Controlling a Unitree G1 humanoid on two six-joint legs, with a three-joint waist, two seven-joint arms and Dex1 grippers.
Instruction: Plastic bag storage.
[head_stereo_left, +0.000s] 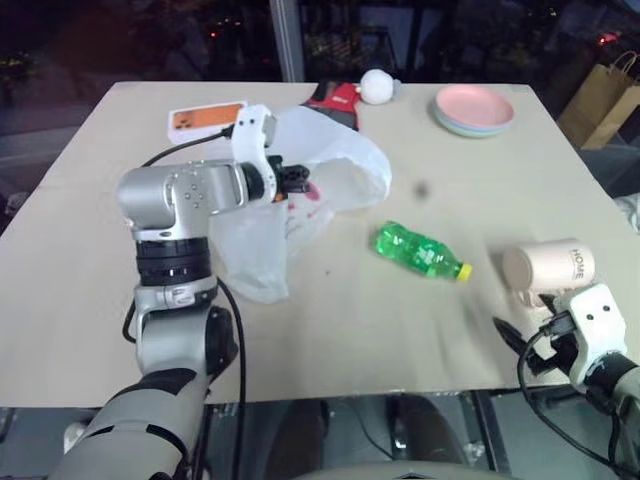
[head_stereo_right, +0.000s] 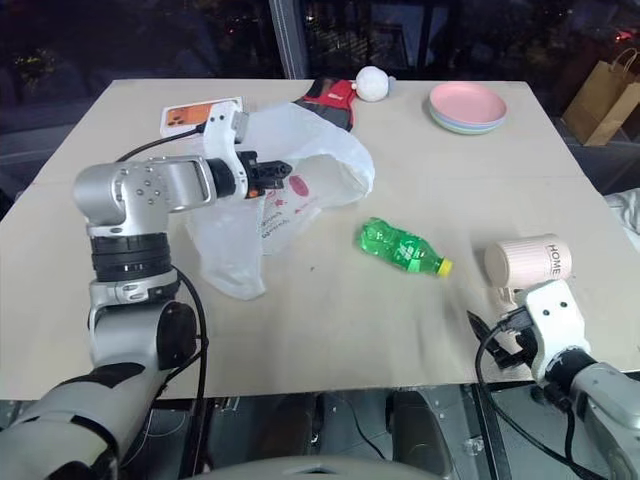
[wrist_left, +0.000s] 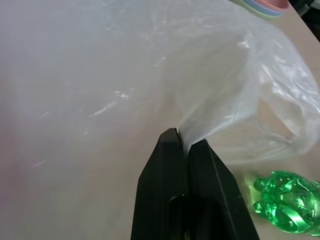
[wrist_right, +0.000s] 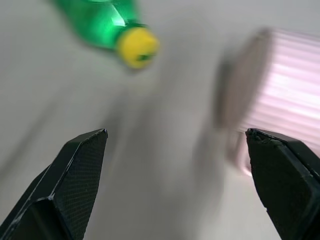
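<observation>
The plastic bag (head_stereo_left: 330, 175) is thin, translucent white with faint red print, and spreads over the table's middle; part of it is lifted. My left gripper (head_stereo_left: 297, 181) is shut on a fold of the bag, and in the left wrist view the film (wrist_left: 220, 95) comes out from between the closed black fingers (wrist_left: 167, 165). My right gripper (head_stereo_left: 518, 340) stands open near the table's front right edge, nothing between its fingers (wrist_right: 75, 175), just in front of a lying cup.
A green bottle (head_stereo_left: 420, 251) with a yellow cap lies right of the bag. A beige cup (head_stereo_left: 548, 266) marked HOME lies on its side at the right. Pink and blue plates (head_stereo_left: 474, 109), a white ball (head_stereo_left: 377, 86), a red-black item (head_stereo_left: 335, 100) and an orange card (head_stereo_left: 205, 119) sit at the back. A brown paper bag (head_stereo_left: 602, 100) stands beyond the table.
</observation>
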